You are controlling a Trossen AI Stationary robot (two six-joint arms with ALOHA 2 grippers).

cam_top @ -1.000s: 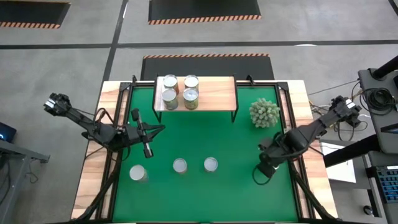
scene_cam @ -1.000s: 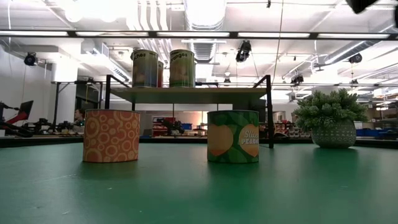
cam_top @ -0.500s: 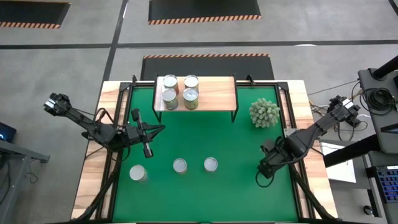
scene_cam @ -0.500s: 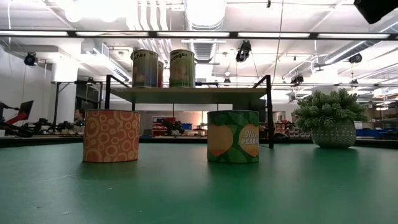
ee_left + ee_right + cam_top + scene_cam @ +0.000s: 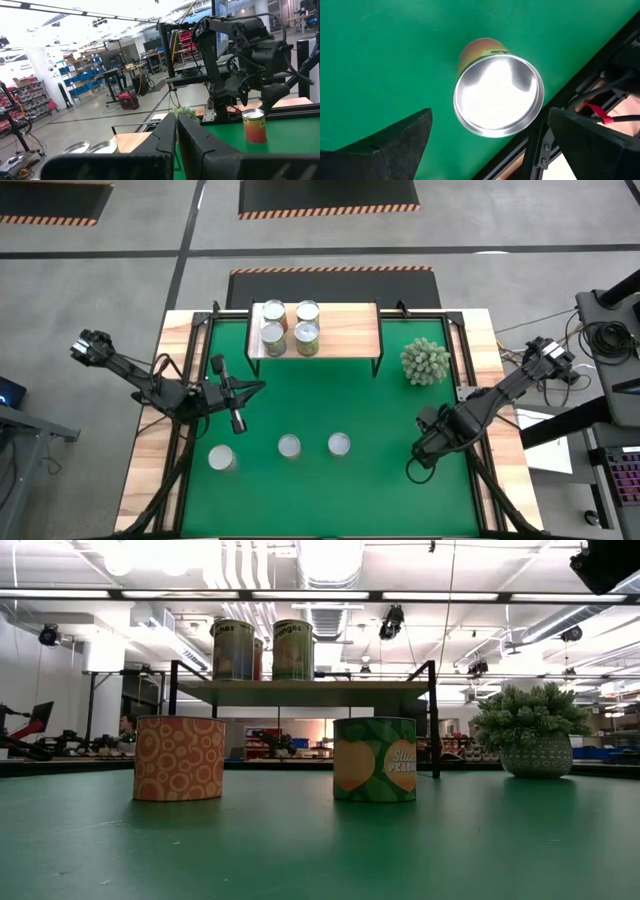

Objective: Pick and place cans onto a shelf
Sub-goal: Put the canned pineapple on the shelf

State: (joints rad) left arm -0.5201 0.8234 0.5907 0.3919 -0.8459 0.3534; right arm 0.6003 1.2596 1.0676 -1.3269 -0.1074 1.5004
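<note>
Reading "Slice PEACHE", green can (image 5: 375, 759)

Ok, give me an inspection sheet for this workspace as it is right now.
Surface: green mat on a wooden table.
Job's things: four shelved cans on the shelf; three loose cans on the mat; one lone can under the right gripper.
Clutter: spiky plant beside the shelf.
Grippers: left gripper shut, empty, above the mat; right gripper open.
Cables: cable bundle right of the table.
Surroundings: grey floor.
</note>
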